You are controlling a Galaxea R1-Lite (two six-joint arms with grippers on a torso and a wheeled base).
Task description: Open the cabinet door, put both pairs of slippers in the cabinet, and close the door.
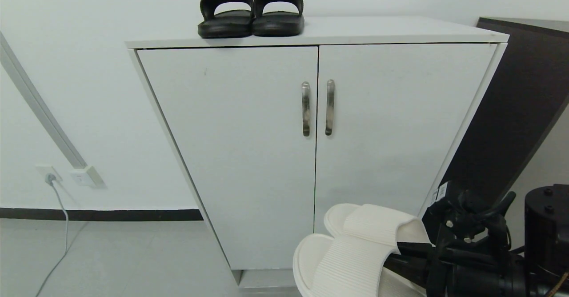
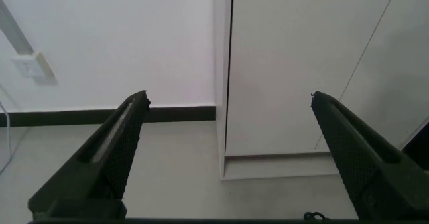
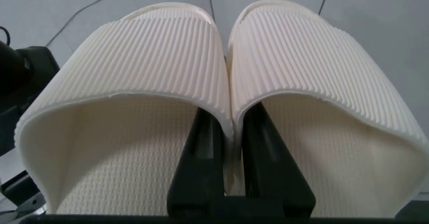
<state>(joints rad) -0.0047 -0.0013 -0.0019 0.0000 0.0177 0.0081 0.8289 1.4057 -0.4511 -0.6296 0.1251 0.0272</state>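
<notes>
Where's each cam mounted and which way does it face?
Head: on the head, forward and down at the shut cabinet, black slippers on top; right arm at lower right.
Left wrist: over the open left tool, toward the cabinet's lower corner and floor.
Right wrist: along the right tool, shut on white slippers.
Shared: cabinet, head and left wrist; white slippers, head and right wrist.

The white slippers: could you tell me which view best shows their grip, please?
The right wrist view: the white slippers are close up, the fingers under the straps pinching their inner sides together. The head view shows them side-on. The left wrist view faces the cabinet.
</notes>
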